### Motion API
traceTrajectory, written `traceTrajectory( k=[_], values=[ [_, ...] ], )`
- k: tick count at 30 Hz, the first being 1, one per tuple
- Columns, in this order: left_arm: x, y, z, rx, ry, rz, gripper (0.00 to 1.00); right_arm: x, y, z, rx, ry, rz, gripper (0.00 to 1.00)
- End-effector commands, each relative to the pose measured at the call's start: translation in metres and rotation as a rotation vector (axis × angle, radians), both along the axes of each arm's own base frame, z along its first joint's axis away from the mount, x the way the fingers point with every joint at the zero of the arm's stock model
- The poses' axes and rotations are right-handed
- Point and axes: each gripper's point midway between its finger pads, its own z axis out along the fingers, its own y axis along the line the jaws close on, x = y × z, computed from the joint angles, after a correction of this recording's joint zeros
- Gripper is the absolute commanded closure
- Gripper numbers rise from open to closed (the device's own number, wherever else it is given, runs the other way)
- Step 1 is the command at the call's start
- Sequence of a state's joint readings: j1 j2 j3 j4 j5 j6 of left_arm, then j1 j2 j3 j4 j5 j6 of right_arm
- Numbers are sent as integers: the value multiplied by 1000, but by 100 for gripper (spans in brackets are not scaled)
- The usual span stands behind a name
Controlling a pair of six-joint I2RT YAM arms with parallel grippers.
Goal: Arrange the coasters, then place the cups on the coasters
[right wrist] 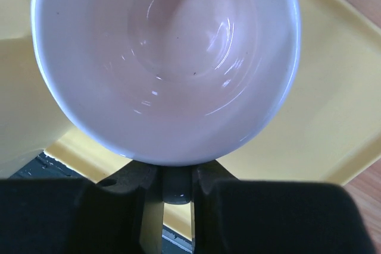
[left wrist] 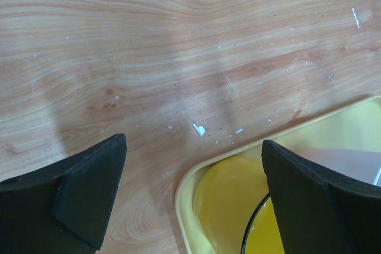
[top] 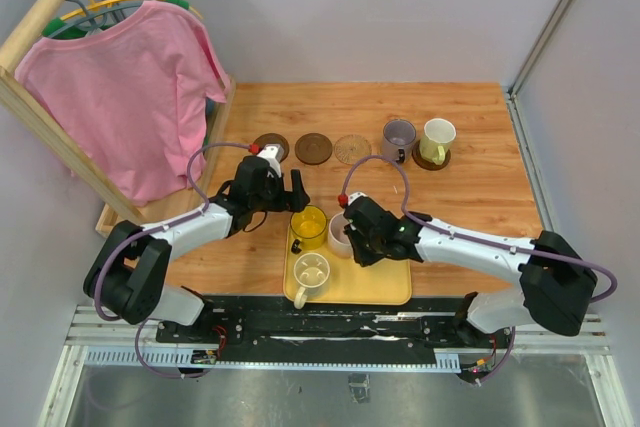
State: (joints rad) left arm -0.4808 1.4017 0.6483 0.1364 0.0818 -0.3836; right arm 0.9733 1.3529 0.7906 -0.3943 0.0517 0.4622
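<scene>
Two handled mugs (top: 399, 139) seated, three round flat coasters (top: 313, 148) bare — right jaws pinching pinkish-white mug (right wrist: 164, 63) on yellow tray (top: 385, 282), left jaws spread.

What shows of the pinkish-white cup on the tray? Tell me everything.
The pinkish-white cup is a small glossy mug, ceramic by its look, white at the rim and pink inside. It is empty. It stands upright on the yellow tray, close beside the yellow cup; whether they touch cannot be told. The right gripper is closed on its handle, which sits pinched between the fingers.
</scene>
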Motion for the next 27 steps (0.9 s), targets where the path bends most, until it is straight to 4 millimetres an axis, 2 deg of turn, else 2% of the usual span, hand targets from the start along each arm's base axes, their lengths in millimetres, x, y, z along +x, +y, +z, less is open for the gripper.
traceTrajectory(
  k=[1,7,15,23,27],
  values=[
    [1,-1,10,-26,-32,-3,0,-8,0,3,-15,-7,8,99],
    [1,1,21,-33,-59,5,0,4,-4,22,-59,-86,-33,99],
    [4,12,50,-20,-139,44,0,41,-1,71,-83,-256,-117,99],
    [4,29,72,3,-199,116,0,106,11,116,-79,-381,-244,99],
    [3,36,73,22,-207,137,0,141,17,123,-53,-363,-277,99]
  ],
)
